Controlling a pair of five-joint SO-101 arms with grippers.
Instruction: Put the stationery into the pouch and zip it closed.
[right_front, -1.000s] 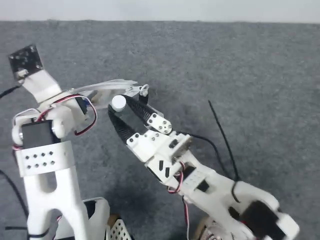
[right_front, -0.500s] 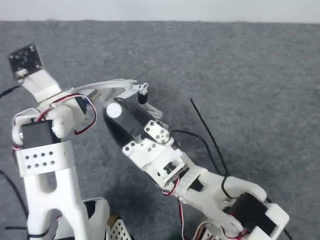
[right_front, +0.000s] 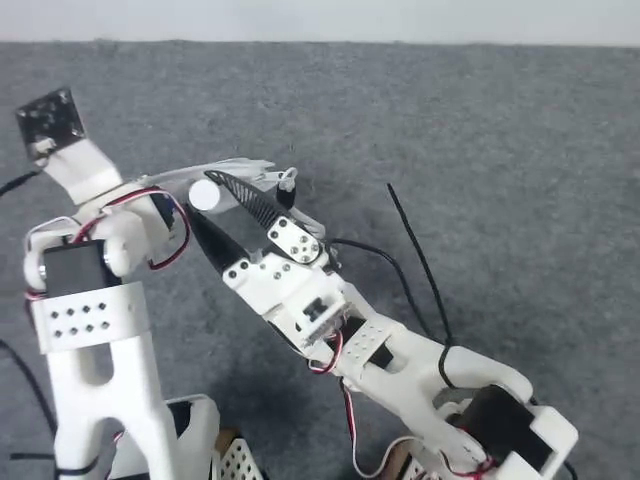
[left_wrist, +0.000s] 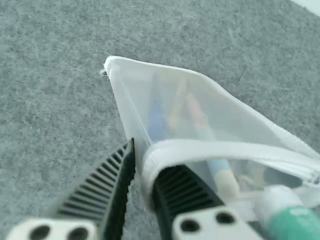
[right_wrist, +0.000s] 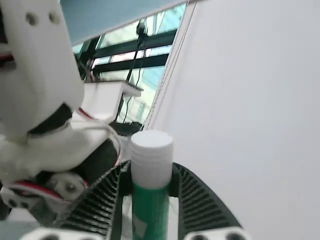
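Item: glue stick (right_wrist: 150, 205), clenched in my right claw (right_wrist: 150, 169), cap leading.
Pouch (left_wrist: 200, 115) mouth just beside the cap; my left claw (left_wrist: 142, 167) pinches its rim.

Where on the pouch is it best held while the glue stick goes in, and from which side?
Take the pouch by the stiff zipper band at one end of its mouth, coming from the open end, as the left gripper does. The band is thick and holds shape; the thin clear wall would likely fold.

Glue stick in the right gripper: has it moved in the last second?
Yes. The glue stick shifted left in the high view, away from the zipper pull.
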